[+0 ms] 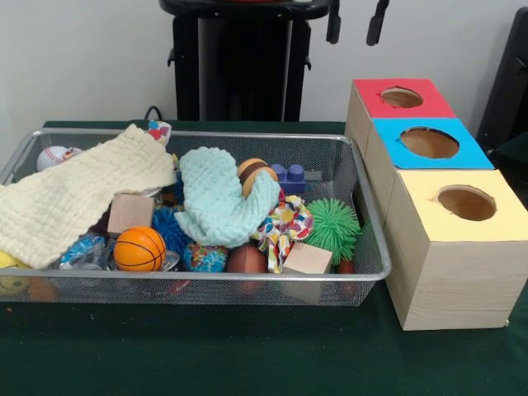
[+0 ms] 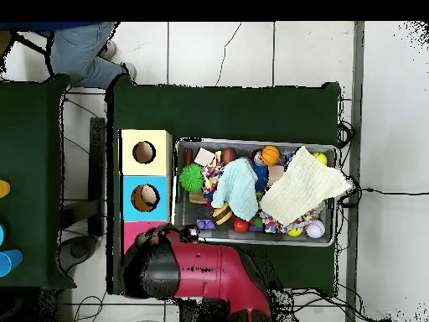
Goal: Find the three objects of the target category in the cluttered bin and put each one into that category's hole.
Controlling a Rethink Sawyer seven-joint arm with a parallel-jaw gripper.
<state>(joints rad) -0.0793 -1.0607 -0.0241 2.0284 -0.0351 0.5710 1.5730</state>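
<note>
The wire mesh bin (image 1: pixel 198 133) sits on the green table, full of clutter; it also shows in the overhead view (image 2: pixel 251 142). No plush animal shows clearly. A tan and brown striped thing (image 1: pixel 252 172) peeks out above the pale blue cloth (image 1: pixel 219 196); I cannot tell what it is. The red-topped box (image 1: pixel 375 103) with its round hole (image 1: pixel 402 97) stands farthest back, right of the bin. My gripper (image 1: pixel 355 23) hangs at the top edge above that box, open and empty. In the overhead view the arm (image 2: pixel 209 272) hides most of the red top (image 2: pixel 131 235).
The blue-topped box (image 1: pixel 458 153) and yellow-topped box (image 1: pixel 429 219) stand in front of the red one. A pale yellow cloth (image 1: pixel 74 194) covers the bin's left. An orange basketball (image 1: pixel 139 249), a green spiky ball (image 1: pixel 334 227) and wooden blocks (image 1: pixel 307 258) lie in it. A person's legs (image 2: pixel 84 54) show.
</note>
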